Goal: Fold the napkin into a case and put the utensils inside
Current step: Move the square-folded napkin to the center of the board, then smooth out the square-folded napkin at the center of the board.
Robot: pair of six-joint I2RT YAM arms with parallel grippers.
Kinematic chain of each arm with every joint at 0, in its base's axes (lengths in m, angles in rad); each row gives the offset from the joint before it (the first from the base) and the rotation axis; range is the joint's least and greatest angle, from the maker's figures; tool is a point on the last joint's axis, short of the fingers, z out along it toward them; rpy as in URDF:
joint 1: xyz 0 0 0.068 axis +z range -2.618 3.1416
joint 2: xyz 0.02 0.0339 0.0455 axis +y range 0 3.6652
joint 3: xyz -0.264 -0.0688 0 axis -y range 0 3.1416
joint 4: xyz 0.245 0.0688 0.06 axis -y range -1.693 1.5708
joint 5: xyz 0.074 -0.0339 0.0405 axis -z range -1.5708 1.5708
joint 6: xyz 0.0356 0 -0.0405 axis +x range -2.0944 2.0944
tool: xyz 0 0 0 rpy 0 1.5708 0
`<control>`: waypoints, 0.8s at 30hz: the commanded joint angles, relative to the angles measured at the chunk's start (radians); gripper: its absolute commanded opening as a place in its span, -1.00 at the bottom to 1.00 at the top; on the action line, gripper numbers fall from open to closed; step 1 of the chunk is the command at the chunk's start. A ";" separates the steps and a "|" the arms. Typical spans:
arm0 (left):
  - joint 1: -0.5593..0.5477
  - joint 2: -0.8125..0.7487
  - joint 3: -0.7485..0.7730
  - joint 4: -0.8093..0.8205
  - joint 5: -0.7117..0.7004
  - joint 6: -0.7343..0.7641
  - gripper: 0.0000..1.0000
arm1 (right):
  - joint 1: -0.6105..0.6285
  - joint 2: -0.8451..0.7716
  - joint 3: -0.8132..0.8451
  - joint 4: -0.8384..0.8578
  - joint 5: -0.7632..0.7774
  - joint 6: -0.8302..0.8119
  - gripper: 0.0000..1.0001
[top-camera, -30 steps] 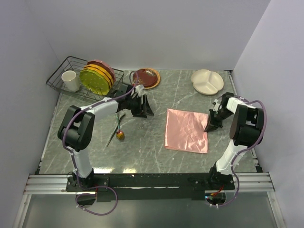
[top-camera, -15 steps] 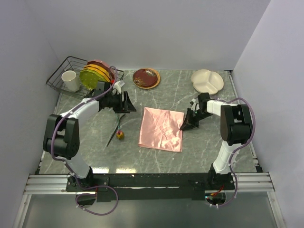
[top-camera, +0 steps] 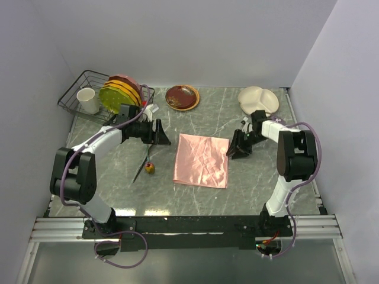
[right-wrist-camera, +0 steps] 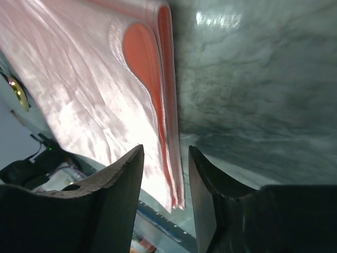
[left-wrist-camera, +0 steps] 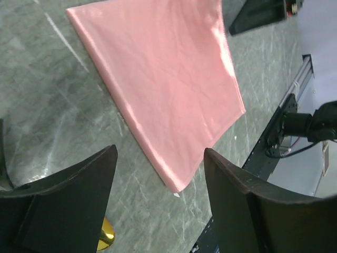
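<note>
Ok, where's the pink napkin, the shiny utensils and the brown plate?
napkin [top-camera: 201, 160], top view, middle of the cloth.
utensils [top-camera: 149, 168], top view, the gold head.
brown plate [top-camera: 182, 97], top view, its bare middle.

You've dragged the napkin [top-camera: 202, 160] leftward, nearer the utensils [top-camera: 148, 167]. Your right gripper [top-camera: 237, 152] has let go of its edge, and your left gripper [top-camera: 160, 134] has shifted closer to them.
</note>
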 commanded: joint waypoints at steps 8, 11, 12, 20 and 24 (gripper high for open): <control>-0.032 -0.063 -0.088 0.227 0.142 -0.028 0.24 | 0.005 -0.084 0.181 -0.027 -0.027 -0.152 -0.14; -0.078 -0.011 -0.060 0.246 0.119 -0.033 0.15 | 0.024 -0.041 0.207 -0.022 -0.035 -0.138 -0.31; -0.091 0.012 -0.049 0.252 0.116 -0.034 0.12 | 0.027 -0.030 0.219 -0.016 -0.036 -0.132 -0.38; -0.161 0.120 -0.023 0.296 0.109 -0.056 0.03 | 0.031 0.112 0.273 0.030 -0.036 -0.084 -0.50; -0.175 0.169 -0.017 0.270 0.120 -0.019 0.02 | 0.031 0.152 0.294 0.093 -0.009 -0.026 -0.53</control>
